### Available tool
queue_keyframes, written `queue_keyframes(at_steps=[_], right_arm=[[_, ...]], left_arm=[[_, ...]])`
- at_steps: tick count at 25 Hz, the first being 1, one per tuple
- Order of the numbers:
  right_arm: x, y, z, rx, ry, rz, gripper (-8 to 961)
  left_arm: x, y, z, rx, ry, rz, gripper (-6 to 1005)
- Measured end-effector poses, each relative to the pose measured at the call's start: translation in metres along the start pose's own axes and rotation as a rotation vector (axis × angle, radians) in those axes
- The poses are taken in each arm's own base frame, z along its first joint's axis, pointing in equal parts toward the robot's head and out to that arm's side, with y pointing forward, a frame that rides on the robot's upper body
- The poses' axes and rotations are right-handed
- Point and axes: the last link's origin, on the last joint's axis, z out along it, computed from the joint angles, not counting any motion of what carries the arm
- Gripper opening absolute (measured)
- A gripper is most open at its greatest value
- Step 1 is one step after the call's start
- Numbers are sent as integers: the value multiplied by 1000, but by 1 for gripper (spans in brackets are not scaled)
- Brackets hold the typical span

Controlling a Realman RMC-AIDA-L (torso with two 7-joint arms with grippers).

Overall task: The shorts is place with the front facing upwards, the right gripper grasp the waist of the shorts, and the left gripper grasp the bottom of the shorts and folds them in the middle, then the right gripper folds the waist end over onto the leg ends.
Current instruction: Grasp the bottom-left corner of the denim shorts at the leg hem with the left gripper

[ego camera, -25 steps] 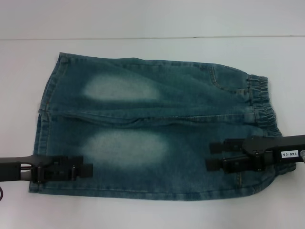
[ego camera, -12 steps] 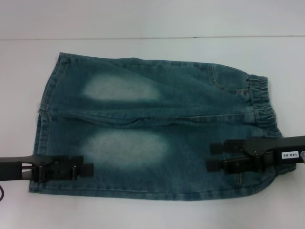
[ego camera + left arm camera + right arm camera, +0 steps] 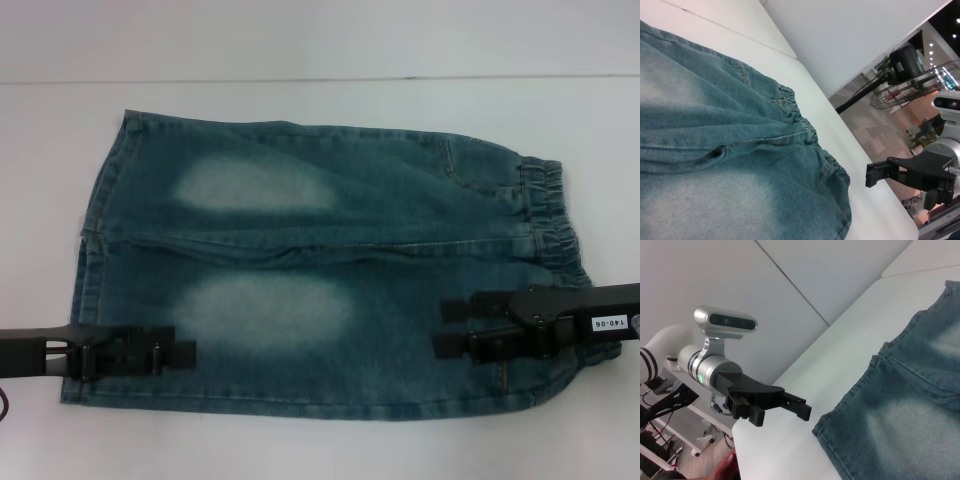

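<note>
The shorts (image 3: pixel 320 275) are lying flat and spread on the white bench (image 3: pixel 320 45), front up, with the gathered elastic waist (image 3: pixel 548 215) pointing toward the right gripper's side and the leg ends (image 3: pixel 90 260) toward the left gripper's side. The right gripper (image 3: pixel 445 327) is reaching in level from the robot's right, its black arm carrying the small white label (image 3: pixel 609 323); its jaws are standing parted, one finger above the other in the head view, with nothing between them but the denim lying beneath, just inward of the waist. The fingers are not touching the cloth. The left gripper (image 3: pixel 183 352) is stretching in level from the robot's left over the near leg, by the hem corner; from the right wrist view (image 3: pixel 799 409) its jaws are hanging apart above the bench edge, just short of the hem and holding nothing. In the left wrist view the right gripper (image 3: pixel 871 174) is hovering beside the waist, off the cloth.
</note>
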Motion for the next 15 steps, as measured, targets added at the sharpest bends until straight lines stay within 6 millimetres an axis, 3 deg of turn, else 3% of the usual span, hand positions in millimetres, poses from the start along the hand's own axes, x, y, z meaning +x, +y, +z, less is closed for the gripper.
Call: queue_keyframes(at_steps=[15], right_arm=[[0, 0, -1, 1, 1, 1, 945]], left_arm=[[0, 0, 0, 2, 0, -6, 932]])
